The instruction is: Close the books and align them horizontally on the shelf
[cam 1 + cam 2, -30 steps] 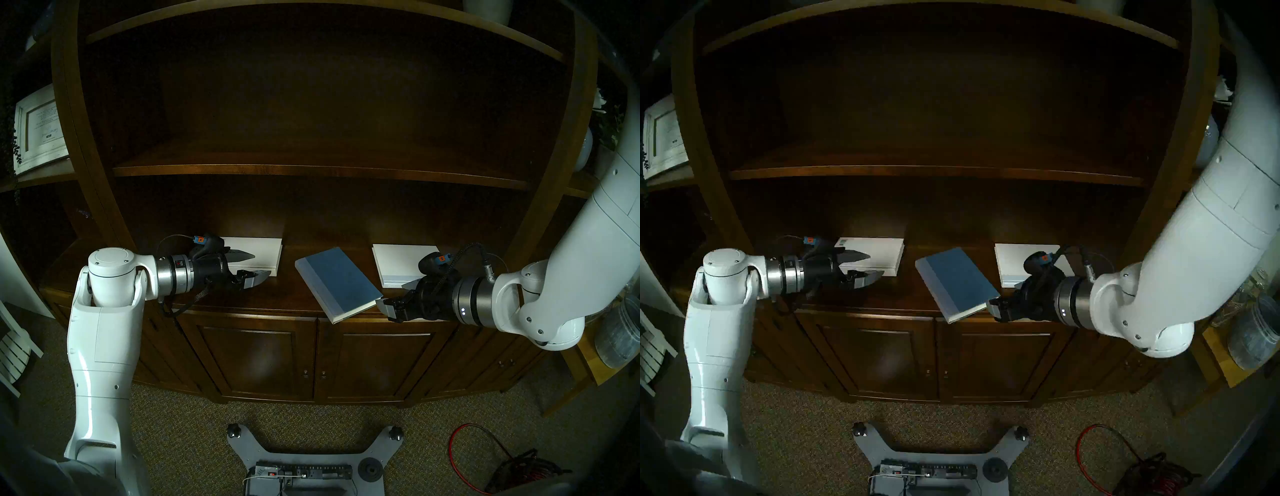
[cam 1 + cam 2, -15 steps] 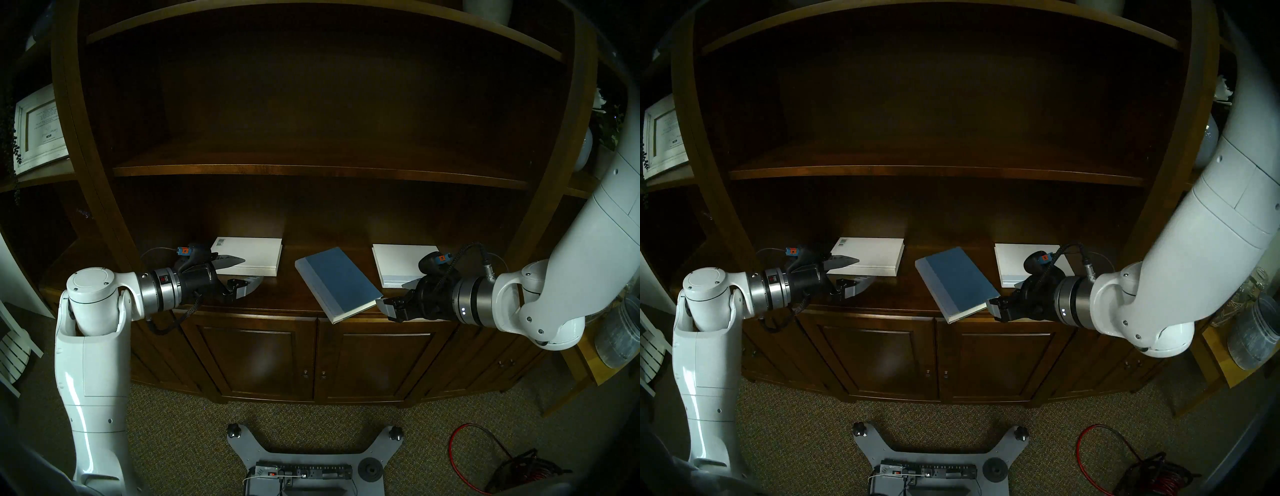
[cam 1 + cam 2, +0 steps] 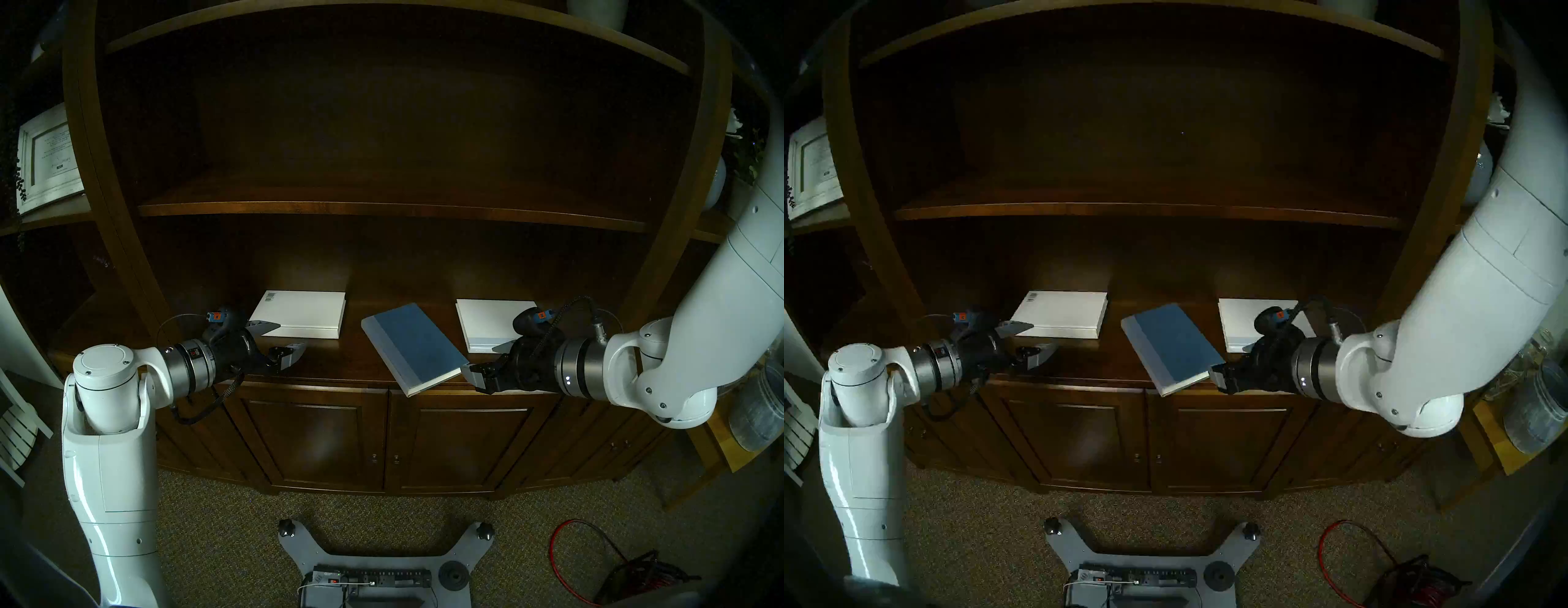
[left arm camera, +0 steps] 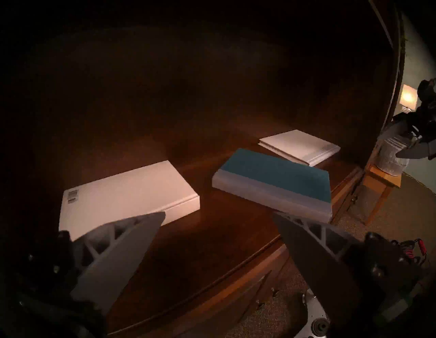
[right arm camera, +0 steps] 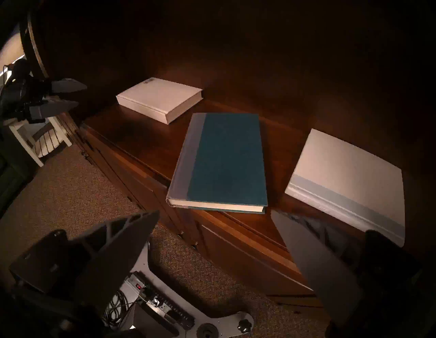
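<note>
Three closed books lie flat on the dark wooden shelf ledge (image 3: 339, 365). The white one with a barcode (image 3: 301, 314) is at the left and lies straight. The blue one (image 3: 413, 346) is in the middle, skewed, with its near corner over the front edge. The white one with a pale blue strip (image 3: 494, 322) is at the right. My left gripper (image 3: 288, 338) is open and empty, just left of and in front of the barcode book (image 4: 127, 196). My right gripper (image 3: 484, 361) is open and empty, right beside the blue book's (image 5: 224, 160) near right corner.
A thinner shelf board (image 3: 382, 208) hangs above the ledge, and panelled cabinet doors (image 3: 314, 441) are below it. A framed picture (image 3: 46, 157) stands at the far left and a glass jar (image 3: 759, 407) at the far right. My base plate (image 3: 373, 564) and a red cable (image 3: 568, 547) are on the carpet.
My left gripper has drawn back to the left, off the barcode book, which is now fully uncovered. The right arm and the books have not moved.
</note>
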Robot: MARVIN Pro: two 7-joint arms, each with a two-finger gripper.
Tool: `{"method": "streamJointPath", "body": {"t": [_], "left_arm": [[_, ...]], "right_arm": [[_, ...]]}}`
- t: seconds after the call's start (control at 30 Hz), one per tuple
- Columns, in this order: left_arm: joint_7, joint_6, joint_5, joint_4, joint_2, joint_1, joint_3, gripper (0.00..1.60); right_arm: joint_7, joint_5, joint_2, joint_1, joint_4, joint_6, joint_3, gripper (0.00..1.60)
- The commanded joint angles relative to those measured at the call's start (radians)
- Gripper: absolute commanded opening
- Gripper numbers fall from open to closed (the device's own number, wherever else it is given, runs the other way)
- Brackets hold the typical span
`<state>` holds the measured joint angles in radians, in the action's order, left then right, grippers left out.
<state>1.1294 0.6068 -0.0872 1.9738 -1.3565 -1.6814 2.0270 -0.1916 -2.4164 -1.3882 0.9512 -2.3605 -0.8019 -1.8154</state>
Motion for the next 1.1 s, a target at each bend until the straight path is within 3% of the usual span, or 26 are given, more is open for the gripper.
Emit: {"method": "streamJointPath", "body": {"t": [0.0,0.43,0.87,1.07], "left_arm": [[0.051,-0.010,0.036,-0.017,0.047,0.051,0.020,1.60],[0.070,-0.014,0.034,-0.027,0.050,0.058,0.022,1.60],[0.075,-0.015,0.031,-0.029,0.048,0.060,0.023,1.60],[0.076,-0.015,0.030,-0.029,0.048,0.060,0.024,1.60]], "right_arm": [[-0.001,0.001,0.000,0.023,0.003,-0.010,-0.001,1.60],[0.009,0.002,-0.012,0.021,-0.002,-0.007,0.003,1.60],[0.088,-0.056,-0.042,-0.024,-0.068,0.006,0.098,1.60],[0.136,-0.100,-0.081,-0.059,-0.081,0.038,0.208,1.60]]}}
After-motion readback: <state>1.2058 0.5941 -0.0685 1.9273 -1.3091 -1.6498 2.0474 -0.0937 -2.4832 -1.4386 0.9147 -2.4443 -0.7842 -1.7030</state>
